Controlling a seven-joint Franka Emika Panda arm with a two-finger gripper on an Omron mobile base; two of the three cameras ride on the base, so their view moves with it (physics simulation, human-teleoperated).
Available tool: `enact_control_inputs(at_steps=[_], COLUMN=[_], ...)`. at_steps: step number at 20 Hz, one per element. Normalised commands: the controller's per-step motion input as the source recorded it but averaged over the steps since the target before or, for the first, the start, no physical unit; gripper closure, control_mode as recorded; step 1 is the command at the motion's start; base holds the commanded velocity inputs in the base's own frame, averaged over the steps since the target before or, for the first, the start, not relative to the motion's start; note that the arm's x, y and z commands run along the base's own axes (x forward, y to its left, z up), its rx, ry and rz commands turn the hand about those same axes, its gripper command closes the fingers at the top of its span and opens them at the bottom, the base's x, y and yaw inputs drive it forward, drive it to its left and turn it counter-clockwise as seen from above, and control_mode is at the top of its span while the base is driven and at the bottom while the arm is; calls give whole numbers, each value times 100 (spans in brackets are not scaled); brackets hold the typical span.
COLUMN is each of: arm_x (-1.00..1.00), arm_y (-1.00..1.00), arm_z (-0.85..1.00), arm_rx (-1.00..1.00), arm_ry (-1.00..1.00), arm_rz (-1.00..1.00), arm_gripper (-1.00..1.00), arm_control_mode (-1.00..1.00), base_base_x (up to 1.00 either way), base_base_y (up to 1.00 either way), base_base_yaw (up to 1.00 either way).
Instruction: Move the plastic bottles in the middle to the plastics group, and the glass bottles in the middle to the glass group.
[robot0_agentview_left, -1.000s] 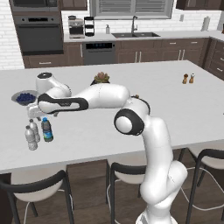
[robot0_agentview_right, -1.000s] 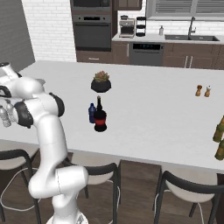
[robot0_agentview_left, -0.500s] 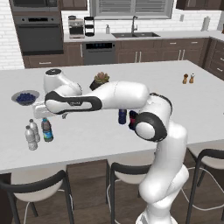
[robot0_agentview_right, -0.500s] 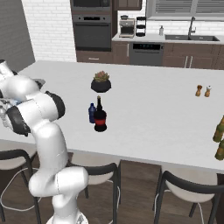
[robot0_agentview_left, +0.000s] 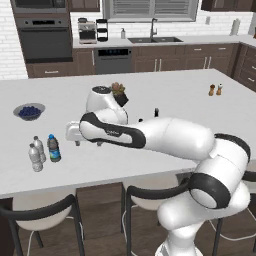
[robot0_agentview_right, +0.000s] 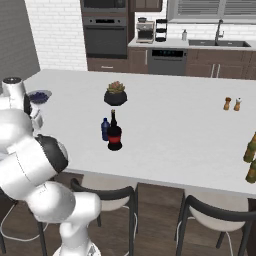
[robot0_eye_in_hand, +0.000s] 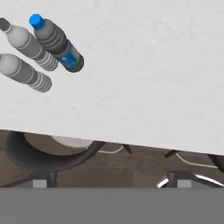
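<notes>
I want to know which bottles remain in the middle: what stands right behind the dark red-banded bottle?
In the right base view, the slim dark blue bottle stands just behind and beside the red-banded glass bottle, partly covered by it. Farther back sits the potted plant.

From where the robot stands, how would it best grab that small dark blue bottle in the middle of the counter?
Probably around the body of the dark blue bottle, just below its cap, coming in level from its left side in the right base view. It stands upright and slim, so open fingers can straddle it. The taller dark bottle with the red band stands close on its other side, so that side looks crowded.
</notes>
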Motion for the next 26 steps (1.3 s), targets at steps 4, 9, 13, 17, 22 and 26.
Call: enact_control_inputs(at_steps=[4, 9, 13, 17, 22, 26], arm_x=[-76, -81, -65, -8, 22, 48], arm_y=[-100, -100, -100, -100, -100, -93], arm_z=[0, 0, 3, 28, 42, 62], arm_rx=[18, 17, 4, -11, -25, -37], arm_ry=[0, 0, 0, 8, 30, 35], arm_rz=[-15, -16, -20, -23, -23, -17], arm_gripper=[-100, -100, -100, -100, -100, -100], arm_control_mode=[-100, -100, -100, -100, -100, -100], base_base_x=[0, 0, 0, 0, 0, 0], base_base_y=[0, 0, 0, 0, 0, 0], base_base_yaw=[0, 0, 0, 0, 0, 0])
